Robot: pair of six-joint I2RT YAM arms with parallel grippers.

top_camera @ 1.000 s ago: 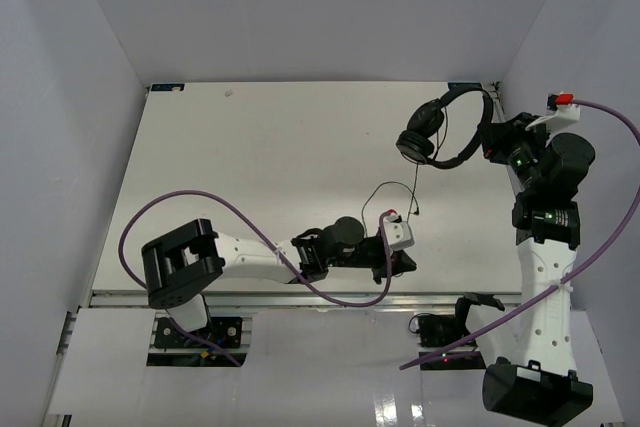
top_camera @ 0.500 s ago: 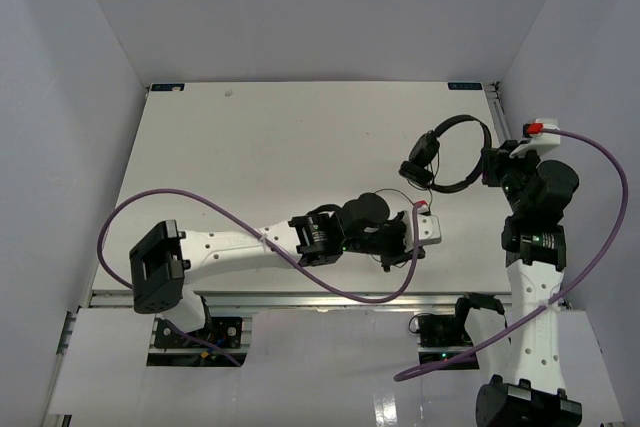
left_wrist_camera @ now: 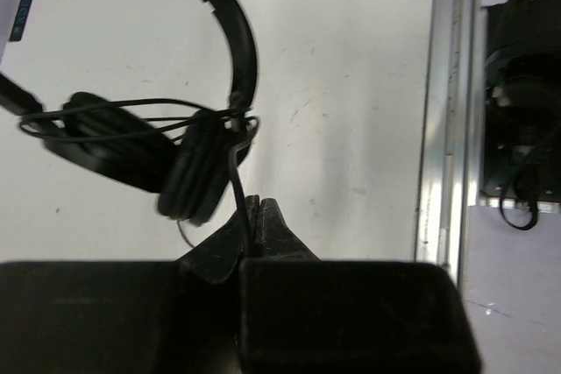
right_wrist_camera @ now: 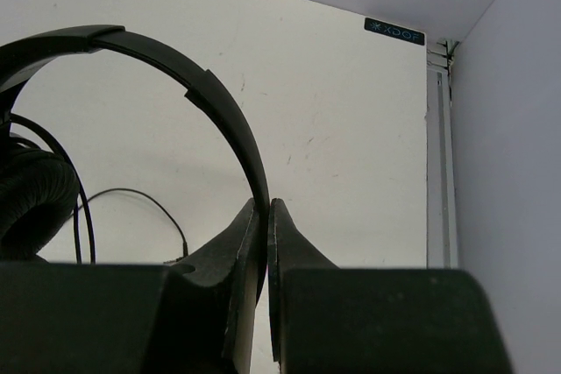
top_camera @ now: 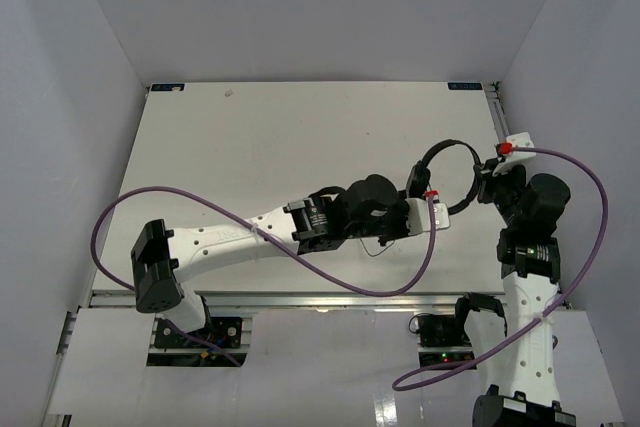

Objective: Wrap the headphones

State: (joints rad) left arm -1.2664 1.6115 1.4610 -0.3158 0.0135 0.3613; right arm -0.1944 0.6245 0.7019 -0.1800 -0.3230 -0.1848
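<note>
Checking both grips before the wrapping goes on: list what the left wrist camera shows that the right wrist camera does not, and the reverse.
Left wrist only: both round padded earcups and the left gripper shut on the thin black cord. Right wrist only: the right gripper shut on the thin curved headband. Both: the black over-ear headphones' band and cord against the white table.
</note>
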